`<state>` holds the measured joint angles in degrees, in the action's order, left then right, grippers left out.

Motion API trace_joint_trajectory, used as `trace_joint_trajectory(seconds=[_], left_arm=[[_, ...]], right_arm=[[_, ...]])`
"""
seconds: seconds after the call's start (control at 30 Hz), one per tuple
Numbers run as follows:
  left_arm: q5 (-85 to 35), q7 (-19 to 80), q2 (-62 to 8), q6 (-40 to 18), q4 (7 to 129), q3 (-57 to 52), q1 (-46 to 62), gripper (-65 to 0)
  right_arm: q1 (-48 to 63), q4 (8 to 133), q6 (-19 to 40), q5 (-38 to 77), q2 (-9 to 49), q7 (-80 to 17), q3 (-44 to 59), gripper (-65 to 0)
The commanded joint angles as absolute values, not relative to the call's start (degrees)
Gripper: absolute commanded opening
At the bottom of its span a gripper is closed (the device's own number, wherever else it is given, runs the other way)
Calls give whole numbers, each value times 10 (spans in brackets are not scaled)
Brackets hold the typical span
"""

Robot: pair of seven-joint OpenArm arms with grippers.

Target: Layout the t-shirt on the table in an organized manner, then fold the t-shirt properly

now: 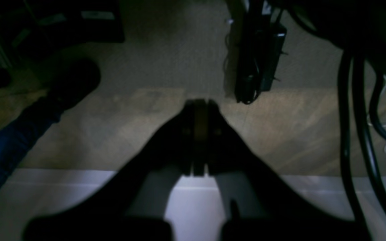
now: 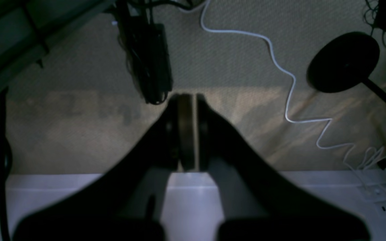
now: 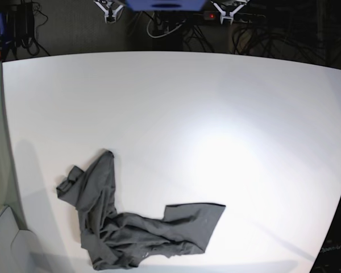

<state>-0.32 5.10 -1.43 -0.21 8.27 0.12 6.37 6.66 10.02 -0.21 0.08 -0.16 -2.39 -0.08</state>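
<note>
The t-shirt [image 3: 122,224] lies crumpled in a dark grey heap near the front left of the table [image 3: 216,114], one part stretched toward the middle. Neither wrist view shows it. My left gripper [image 1: 199,103] is shut with its pads pressed together and nothing between them; it hangs past the table's edge [image 1: 45,197] over the floor. My right gripper [image 2: 187,97] is shut in the same way, beyond the table's edge [image 2: 62,197]. In the base view both sit at the far side, left gripper [image 3: 227,10] and right gripper [image 3: 109,8], well away from the shirt.
On the floor past the table are a leg in blue jeans [image 1: 8,147] with a dark shoe [image 1: 75,80], a black power box with cables [image 1: 260,57], thick black cables [image 1: 350,134], a white cord [image 2: 290,83] and a round black stand base [image 2: 343,62].
</note>
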Motion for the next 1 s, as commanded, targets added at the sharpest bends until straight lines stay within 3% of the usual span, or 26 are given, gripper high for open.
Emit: trace_joint_trajectory(seconds=[0.0,0.97], left_arm=[[-4,51,-16,-1,84,1,65,-647],[-4,48,-17,-1,119,0,79,-647]], right_arm=[[68,101,3,3,-2,-25,-3,-650],[73,104,3,1,7,-23,-4,-650]])
